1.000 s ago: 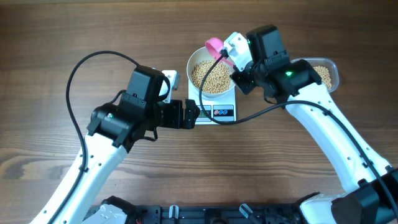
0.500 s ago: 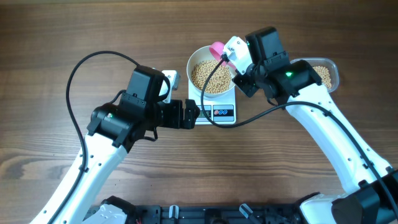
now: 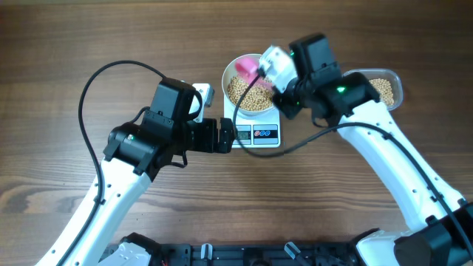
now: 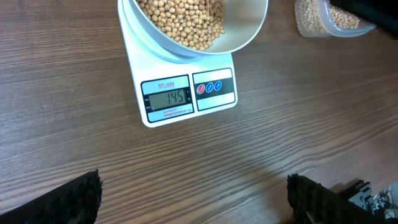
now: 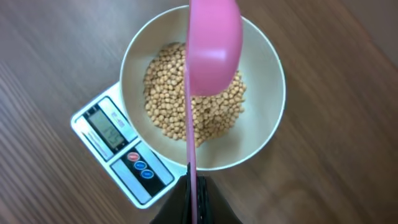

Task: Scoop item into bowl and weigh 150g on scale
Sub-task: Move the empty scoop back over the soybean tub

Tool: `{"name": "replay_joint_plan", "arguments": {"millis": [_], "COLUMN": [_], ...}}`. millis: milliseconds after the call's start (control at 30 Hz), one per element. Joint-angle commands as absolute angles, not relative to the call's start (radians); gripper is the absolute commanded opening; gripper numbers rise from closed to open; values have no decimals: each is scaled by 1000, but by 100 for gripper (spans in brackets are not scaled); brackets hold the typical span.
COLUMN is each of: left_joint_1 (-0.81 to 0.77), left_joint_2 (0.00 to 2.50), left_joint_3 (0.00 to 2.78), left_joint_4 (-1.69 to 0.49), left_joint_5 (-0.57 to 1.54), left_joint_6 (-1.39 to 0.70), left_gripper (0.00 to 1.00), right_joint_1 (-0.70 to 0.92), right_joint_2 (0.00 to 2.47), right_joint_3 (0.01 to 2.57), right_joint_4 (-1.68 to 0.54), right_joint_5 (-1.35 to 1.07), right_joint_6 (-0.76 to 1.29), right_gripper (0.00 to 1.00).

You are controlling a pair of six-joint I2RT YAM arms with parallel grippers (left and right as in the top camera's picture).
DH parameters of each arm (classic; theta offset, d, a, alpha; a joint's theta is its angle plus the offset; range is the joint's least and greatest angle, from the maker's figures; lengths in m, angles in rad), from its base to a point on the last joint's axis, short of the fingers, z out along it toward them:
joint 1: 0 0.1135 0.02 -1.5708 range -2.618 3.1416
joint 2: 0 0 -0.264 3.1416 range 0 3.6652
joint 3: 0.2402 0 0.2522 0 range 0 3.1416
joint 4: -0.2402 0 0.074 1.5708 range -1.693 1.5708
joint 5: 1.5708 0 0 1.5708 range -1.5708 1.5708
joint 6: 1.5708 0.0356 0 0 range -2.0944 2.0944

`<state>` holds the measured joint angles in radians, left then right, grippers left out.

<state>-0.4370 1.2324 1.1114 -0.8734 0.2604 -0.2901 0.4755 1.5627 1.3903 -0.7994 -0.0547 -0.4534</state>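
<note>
Right wrist: right gripper (image 5: 194, 198) is clenching a pink scoop (image 5: 214, 50) over the bowl (image 5: 267, 127); scale (image 4: 186, 93) is reading slightly short, probably needing few more soybeans (image 5: 165, 99).

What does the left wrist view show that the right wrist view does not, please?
Only the left wrist: a legible 145 on the display, and the clear tub near the bowl. Only the right wrist: the pink scoop, held by the shut right hand above the bowl. Both: the white bowl of beans sitting on the scale, with its buttons.
</note>
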Motion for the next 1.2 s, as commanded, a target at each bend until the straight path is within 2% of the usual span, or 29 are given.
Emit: {"name": "replay_joint_plan", "arguments": {"millis": [0, 33, 133, 200, 300, 367, 567, 667, 800, 1000, 1167], "left_joint_1": [-442, -442, -442, -442, -442, -442, -442, -442, -442, -442, -442], "left_joint_2": [1237, 1237, 1237, 1237, 1237, 1237, 1237, 1237, 1237, 1237, 1237], "left_joint_3": [1108, 1108, 1108, 1108, 1108, 1108, 1108, 1108, 1108, 1108, 1108], "left_joint_4": [-871, -871, -871, -871, -871, -871, -871, -871, -871, -871, -871], "left_joint_5": [269, 268, 269, 268, 268, 268, 269, 268, 268, 268, 268], "left_joint_6": [-269, -269, -269, -269, -269, -269, -269, -269, -269, -269, -269], "left_gripper": [100, 100, 100, 100, 100, 100, 100, 100, 100, 100, 100], "right_joint_1": [496, 496, 513, 516, 516, 516, 473, 404, 235, -19, -117], "right_joint_2": [1539, 1539, 1539, 1539, 1538, 1538, 1514, 1477, 1423, 1394, 1409], "right_joint_3": [1415, 1415, 1415, 1415, 1416, 1416, 1416, 1416, 1416, 1416, 1413], "right_joint_4": [-742, -726, -793, -793, -753, -744, -756, -755, -757, -758, -783], "right_joint_5": [243, 246, -12, 15, 125, 115, 64, -28, -138, -137, -136], "right_joint_6": [-464, -424, -548, -538, -355, -252, -179, -154, -152, -128, -145], "right_gripper": [4, 4, 4, 4, 4, 4, 5, 4, 4, 4, 4]}}
